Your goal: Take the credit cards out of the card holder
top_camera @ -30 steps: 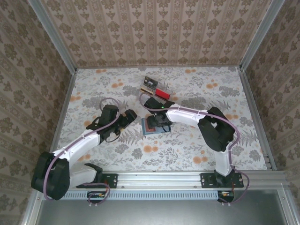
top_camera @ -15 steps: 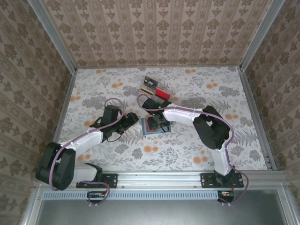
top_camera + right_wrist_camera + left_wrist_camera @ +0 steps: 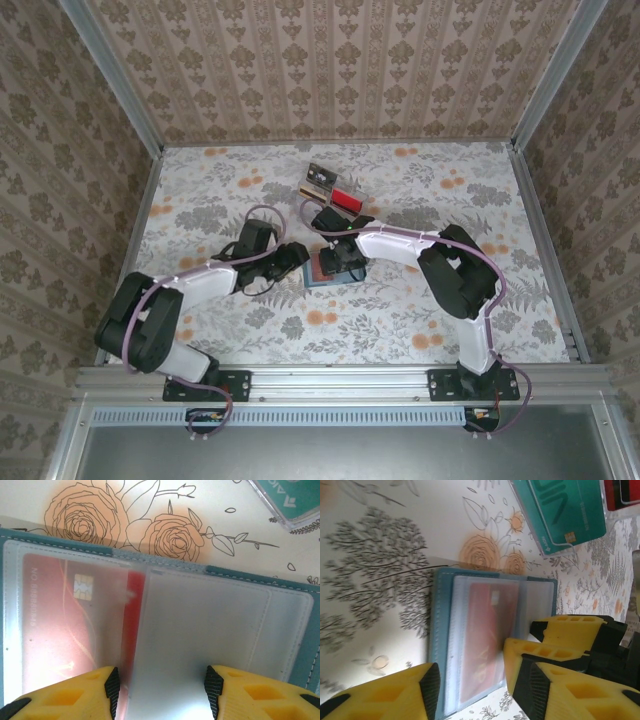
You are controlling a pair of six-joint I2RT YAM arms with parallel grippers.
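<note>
Left gripper [image 3: 477, 685] sits low at the left of the card holder [image 3: 440, 630], its jaws well apart and still short of the holder's left edge. One pad is near the holder's stitched edge; the gripper is not clamping it. The card holder lies open and flat on the worktop [image 3: 200, 190], mid-scene between the two arms. One red card [image 3: 65, 625] is seated under its left clear sleeve; the right sleeve looks vacant. Right gripper [image 3: 162, 690] stands directly over the holder with jaws part open. Its fingertips are either side of the sleeve seam, and nothing is between them. Beyond the holder, on the far side, a teal card [image 3: 560, 510] and a gold-striped card [image 3: 320, 180] lie outside it. Assessment: removal is largely done, with the red card judged outstanding.
</note>
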